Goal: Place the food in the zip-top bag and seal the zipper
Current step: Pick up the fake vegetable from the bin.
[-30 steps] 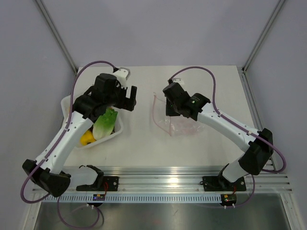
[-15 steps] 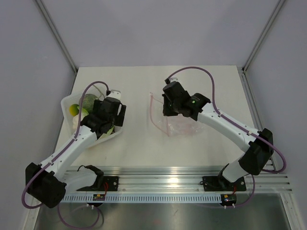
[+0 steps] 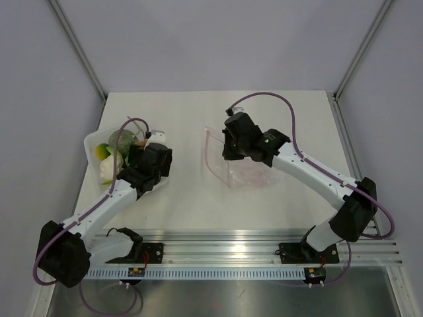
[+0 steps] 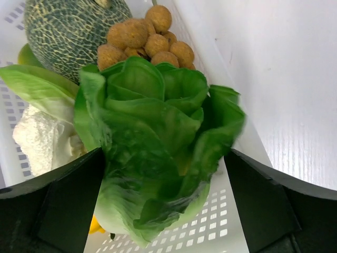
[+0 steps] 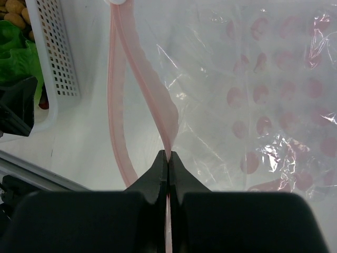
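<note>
The bright green lettuce (image 4: 152,132) lies in the white tray (image 4: 231,221). My left gripper (image 4: 163,158) is open, one finger on each side of the lettuce. Behind it are the bunch of tan-brown balls (image 4: 147,39) and a pale white-green vegetable (image 4: 37,132). From above, the left gripper (image 3: 155,162) hides the lettuce. The clear zip-top bag (image 3: 248,173) lies flat at mid-table with its mouth gaping. My right gripper (image 5: 168,154) is shut on the upper lip of the pink zipper (image 5: 142,79), holding it above the bag (image 5: 263,79).
A netted green melon (image 4: 68,26) and a yellow-green fruit (image 3: 102,150) also sit in the tray (image 3: 89,142), which stands at the table's left edge. The tray's perforated wall (image 5: 55,52) is close to the bag's mouth.
My left arm has come down from high above the tray, so its open fingers now straddle the lettuce. The right gripper has shifted the zipper lip slightly left.
</note>
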Robot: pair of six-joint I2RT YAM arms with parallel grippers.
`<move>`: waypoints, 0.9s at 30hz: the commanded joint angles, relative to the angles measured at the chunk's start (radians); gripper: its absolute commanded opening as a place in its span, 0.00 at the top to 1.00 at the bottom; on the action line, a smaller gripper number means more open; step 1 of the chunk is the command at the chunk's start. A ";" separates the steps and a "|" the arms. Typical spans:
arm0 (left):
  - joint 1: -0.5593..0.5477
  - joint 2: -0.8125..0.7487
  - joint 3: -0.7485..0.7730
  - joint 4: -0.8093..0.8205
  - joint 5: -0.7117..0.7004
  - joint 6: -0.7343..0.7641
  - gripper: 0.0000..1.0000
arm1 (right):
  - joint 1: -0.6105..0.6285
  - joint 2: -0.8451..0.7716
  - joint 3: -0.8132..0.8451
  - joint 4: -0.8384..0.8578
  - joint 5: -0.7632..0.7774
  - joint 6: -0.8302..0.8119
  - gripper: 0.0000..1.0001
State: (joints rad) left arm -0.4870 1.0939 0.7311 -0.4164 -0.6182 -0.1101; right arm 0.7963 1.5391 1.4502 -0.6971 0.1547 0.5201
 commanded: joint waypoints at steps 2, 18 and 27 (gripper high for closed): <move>0.004 0.027 0.024 0.048 -0.115 -0.065 0.01 | -0.006 -0.050 -0.010 0.048 -0.021 -0.005 1.00; 0.002 0.127 0.123 -0.058 -0.219 -0.174 0.30 | -0.008 -0.079 -0.027 0.053 -0.010 0.008 1.00; 0.004 0.023 0.214 -0.140 -0.193 -0.194 0.81 | -0.006 -0.071 -0.021 0.044 -0.018 0.014 1.00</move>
State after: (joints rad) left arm -0.4870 1.1805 0.8654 -0.5529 -0.7856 -0.2806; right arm 0.7963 1.4960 1.4197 -0.6758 0.1379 0.5217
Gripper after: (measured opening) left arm 0.248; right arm 0.011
